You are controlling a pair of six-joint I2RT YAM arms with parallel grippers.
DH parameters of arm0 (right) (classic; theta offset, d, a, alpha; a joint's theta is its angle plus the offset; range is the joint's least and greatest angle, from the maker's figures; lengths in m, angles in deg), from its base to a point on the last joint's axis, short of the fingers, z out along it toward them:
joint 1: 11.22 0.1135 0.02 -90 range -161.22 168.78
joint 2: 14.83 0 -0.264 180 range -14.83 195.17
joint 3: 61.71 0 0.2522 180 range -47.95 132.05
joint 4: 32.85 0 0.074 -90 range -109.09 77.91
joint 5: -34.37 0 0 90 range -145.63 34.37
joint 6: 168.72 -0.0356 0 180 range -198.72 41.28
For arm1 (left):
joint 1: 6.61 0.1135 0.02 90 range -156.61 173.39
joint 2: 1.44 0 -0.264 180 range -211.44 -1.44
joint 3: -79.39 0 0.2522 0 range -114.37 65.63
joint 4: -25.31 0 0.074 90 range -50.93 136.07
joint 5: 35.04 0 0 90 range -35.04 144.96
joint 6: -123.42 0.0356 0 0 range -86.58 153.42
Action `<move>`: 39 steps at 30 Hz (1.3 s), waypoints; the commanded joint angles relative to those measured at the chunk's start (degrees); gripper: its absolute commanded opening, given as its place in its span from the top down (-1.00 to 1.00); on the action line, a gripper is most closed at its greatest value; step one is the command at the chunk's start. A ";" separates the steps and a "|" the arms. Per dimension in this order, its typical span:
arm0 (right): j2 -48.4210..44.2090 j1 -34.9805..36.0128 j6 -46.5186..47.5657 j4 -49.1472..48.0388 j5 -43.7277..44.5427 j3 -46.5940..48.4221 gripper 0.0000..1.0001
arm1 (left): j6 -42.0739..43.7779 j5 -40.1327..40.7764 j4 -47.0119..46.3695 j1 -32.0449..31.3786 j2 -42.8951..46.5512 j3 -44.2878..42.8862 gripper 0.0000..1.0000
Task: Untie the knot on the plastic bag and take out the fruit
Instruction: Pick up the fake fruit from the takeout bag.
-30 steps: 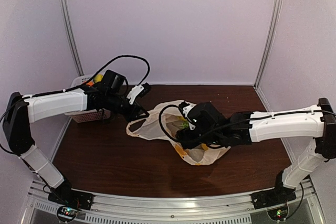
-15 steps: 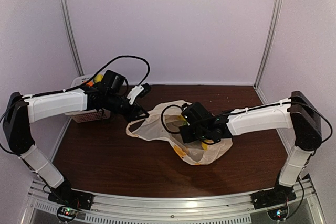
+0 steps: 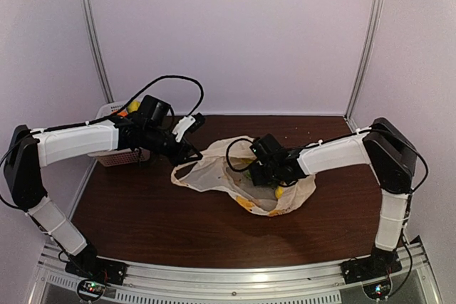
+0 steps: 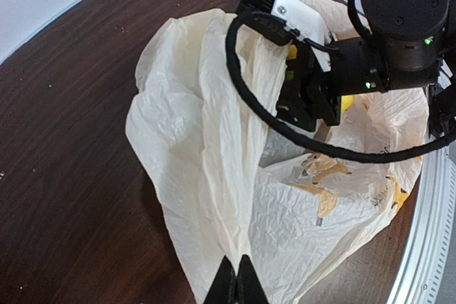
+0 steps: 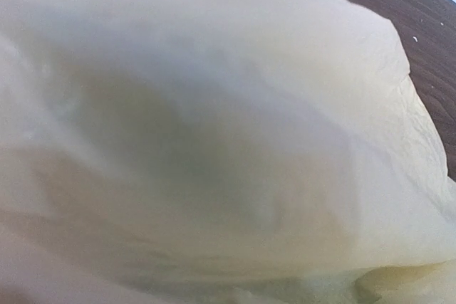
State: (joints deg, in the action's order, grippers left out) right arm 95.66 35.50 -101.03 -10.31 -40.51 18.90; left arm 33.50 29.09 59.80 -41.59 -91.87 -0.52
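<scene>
Left gripper (image 4: 235, 275): fingers together, clamped on a fold of the plastic bag (image 4: 214, 140) at its left edge. In the top view the gripper (image 3: 194, 153) sits at the bag's left corner.
Right gripper (image 4: 306, 94): reaches into the open mouth of the bag from the right. Whether its fingers are apart or closed on anything cannot be told, since crumpled plastic and its own cable hide them.
Plastic bag (image 3: 214, 169): lies mid-table, crumpled and spread, with its mouth gaping upward. The orange-yellow print shows on its near side.
Right wrist view: filled by blurred cream plastic of the bag (image 5: 214, 140) pressed close to the lens, with a strip of table in the upper right corner.
Fruit (image 4: 345, 102): a yellow piece shows inside the bag, just beside the right gripper. From above it (image 3: 279, 191) sits near the bag's right side.
Table (image 3: 142, 211): dark brown wood.
Basket (image 3: 117, 156): white, at the far left behind the left arm, with something yellow and orange in it.
</scene>
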 commanded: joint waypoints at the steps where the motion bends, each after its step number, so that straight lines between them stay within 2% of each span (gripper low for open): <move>1: 4.04 -1.77 1.28 -0.86 -2.01 1.56 -0.39 | 0.14 0.43 -0.09 -0.14 -1.03 -1.79 1.00; 8: 7.28 -2.33 1.30 -1.05 -2.74 1.79 -0.50 | 0.27 0.53 0.01 -0.13 -1.30 -1.88 1.00; 11: 7.53 -2.36 1.37 -1.05 -2.80 1.71 -0.48 | 0.22 0.72 0.14 -0.15 -1.36 -1.96 1.00; 14: 7.35 -2.40 1.71 -1.14 -2.70 1.66 -0.35 | 0.33 0.88 0.16 -0.14 -1.36 -1.94 1.00; 20: 5.94 -2.38 2.33 -0.52 -3.05 1.56 0.12 | 0.44 1.16 0.37 -0.16 -1.75 -2.05 1.00; 26: 3.00 -2.27 3.23 -0.20 -6.11 0.73 0.47 | 0.41 1.22 0.45 -0.10 -2.07 -2.13 1.00; 31: -0.85 -1.30 3.99 -2.12 -9.38 -0.90 0.63 | 0.44 1.74 0.56 -0.14 -2.46 -2.23 1.00; 39: -7.48 2.17 5.30 -2.61 -9.37 -3.26 0.85 | 0.54 2.05 0.73 -0.09 -2.51 -2.23 1.00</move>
State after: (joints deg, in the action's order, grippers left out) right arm 92.82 35.89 -96.53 -12.91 -48.91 17.42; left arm 33.52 30.66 60.57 -41.59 -93.75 -1.33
